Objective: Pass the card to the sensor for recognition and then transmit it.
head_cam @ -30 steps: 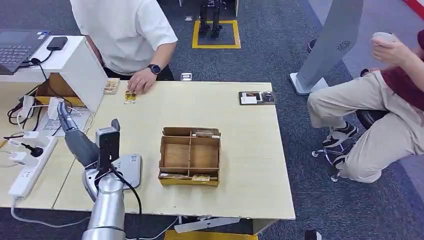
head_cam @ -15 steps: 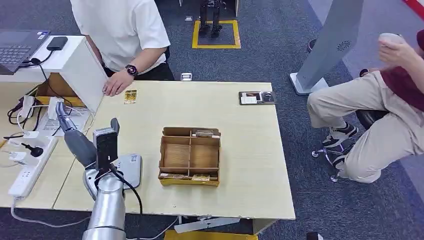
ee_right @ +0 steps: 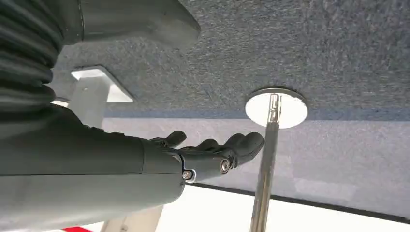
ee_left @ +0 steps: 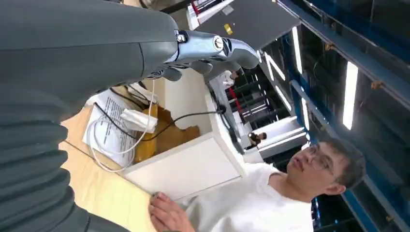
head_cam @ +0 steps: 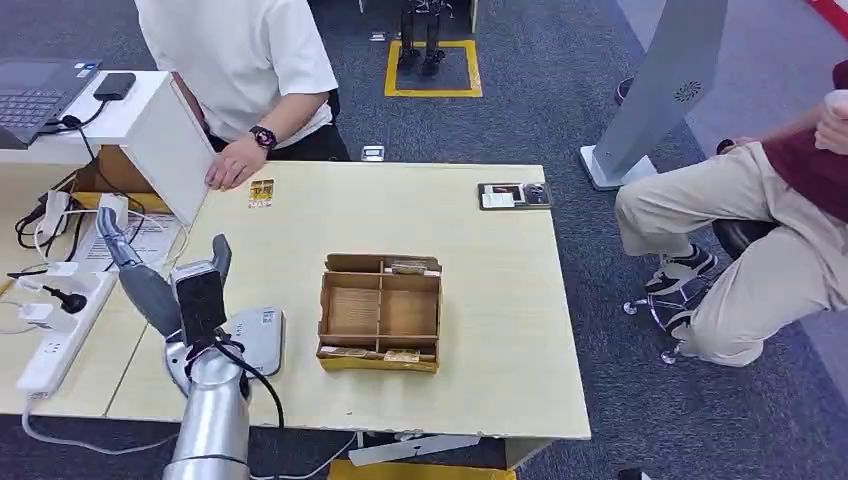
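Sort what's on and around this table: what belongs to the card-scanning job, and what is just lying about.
For the job:
card at the table's far edge, near the person's hand
sensor, the grey pad by the left hand
left hand, raised and holding nothing

Lying about:
cardboard tray
black tray
laptop
power strip

Card [head_cam: 261,192]: small, yellowish, flat on the table, upper left of frame. Sensor [head_cam: 257,338]: grey pad, flat, lower left near the table's front edge.
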`<move>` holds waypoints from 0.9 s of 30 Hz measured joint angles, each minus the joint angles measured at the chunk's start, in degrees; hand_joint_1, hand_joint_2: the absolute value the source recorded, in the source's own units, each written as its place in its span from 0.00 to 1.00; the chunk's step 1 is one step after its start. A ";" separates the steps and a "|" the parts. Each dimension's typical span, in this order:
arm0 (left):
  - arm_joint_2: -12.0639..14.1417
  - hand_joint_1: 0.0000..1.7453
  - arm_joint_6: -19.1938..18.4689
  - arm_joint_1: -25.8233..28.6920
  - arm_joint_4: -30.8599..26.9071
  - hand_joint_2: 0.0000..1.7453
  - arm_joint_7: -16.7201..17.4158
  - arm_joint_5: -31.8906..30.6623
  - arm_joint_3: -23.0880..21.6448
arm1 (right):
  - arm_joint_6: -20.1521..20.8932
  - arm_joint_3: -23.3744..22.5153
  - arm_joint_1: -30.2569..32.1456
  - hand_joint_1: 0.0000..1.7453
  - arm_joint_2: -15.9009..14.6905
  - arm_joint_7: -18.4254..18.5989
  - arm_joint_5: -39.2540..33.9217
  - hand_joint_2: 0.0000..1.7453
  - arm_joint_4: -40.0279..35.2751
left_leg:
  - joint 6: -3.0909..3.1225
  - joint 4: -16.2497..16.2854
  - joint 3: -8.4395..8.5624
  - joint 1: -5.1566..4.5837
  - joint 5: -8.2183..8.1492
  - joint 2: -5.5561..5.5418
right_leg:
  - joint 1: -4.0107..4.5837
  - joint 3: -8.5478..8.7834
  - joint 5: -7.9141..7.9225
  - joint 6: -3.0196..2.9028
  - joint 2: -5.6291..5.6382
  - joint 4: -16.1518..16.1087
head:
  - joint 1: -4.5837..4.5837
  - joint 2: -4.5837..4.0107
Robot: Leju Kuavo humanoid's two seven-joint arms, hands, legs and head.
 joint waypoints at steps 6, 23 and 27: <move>1.05 0.00 0.02 3.76 -8.21 0.00 -1.38 4.06 -1.48 | 0.00 -1.33 0.04 0.00 -0.02 -1.22 -0.35 1.00 -0.02 | 0.00 -0.02 -0.02 0.00 -0.01 -0.02 | 0.00 -0.01 -0.02 0.01 -0.03 0.00 | -0.02 0.00; 3.02 0.00 0.02 15.29 -24.04 1.00 -3.56 5.83 -2.91 | 0.02 -6.32 0.08 0.00 -0.02 -3.91 -0.33 1.00 -0.33 | 0.00 -0.03 -0.03 0.00 -0.01 -0.03 | 0.00 -0.02 -0.05 -0.01 -0.07 0.00 | 0.00 0.00; 3.13 0.00 0.02 17.36 -26.16 1.00 -3.56 5.44 -3.82 | 0.02 -6.93 0.04 0.00 -0.02 -4.20 -0.31 1.00 -0.33 | -0.01 -0.03 -0.03 0.00 -0.03 -0.03 | 0.00 -0.02 -0.07 -0.02 -0.07 -0.01 | 0.00 0.00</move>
